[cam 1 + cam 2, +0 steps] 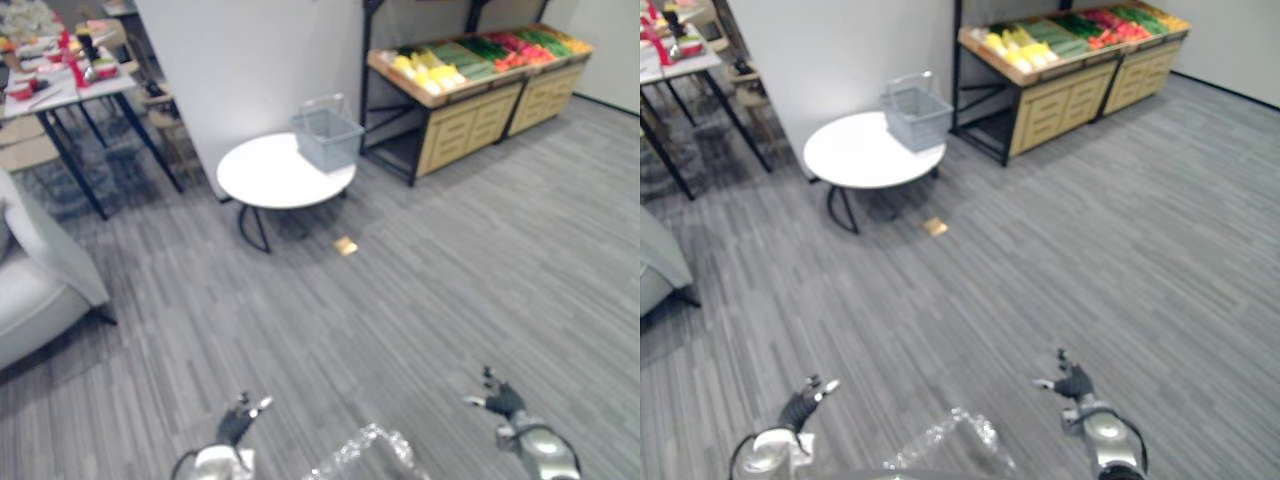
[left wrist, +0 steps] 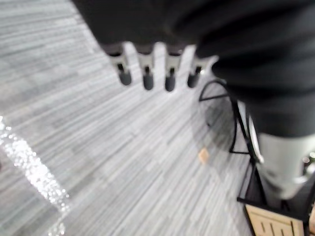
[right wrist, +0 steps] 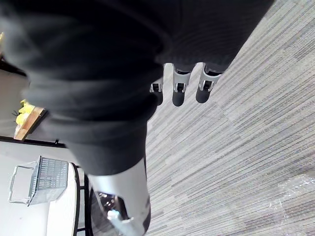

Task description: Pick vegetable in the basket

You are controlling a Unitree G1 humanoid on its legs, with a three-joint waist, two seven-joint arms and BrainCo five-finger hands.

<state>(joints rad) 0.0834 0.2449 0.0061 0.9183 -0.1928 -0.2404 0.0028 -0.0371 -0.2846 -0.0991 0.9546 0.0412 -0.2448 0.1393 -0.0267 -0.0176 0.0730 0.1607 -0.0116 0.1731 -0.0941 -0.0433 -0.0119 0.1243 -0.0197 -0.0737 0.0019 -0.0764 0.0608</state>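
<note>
You're only at the approach: your left hand [image 1: 238, 420] and right hand [image 1: 503, 402] hang low, fingers relaxed, holding nothing. The basket [image 1: 327, 136] sits at the round table's [image 1: 270, 175] far right edge, the vegetables [image 1: 470, 55] atop the stand [image 1: 470, 115] beside it. Next, probably, walk up to the stand

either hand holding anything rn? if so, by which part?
Nothing is held. The left hand and right hand are both open and empty above the floor. The basket sits on the round table, well away from both hands.
</note>
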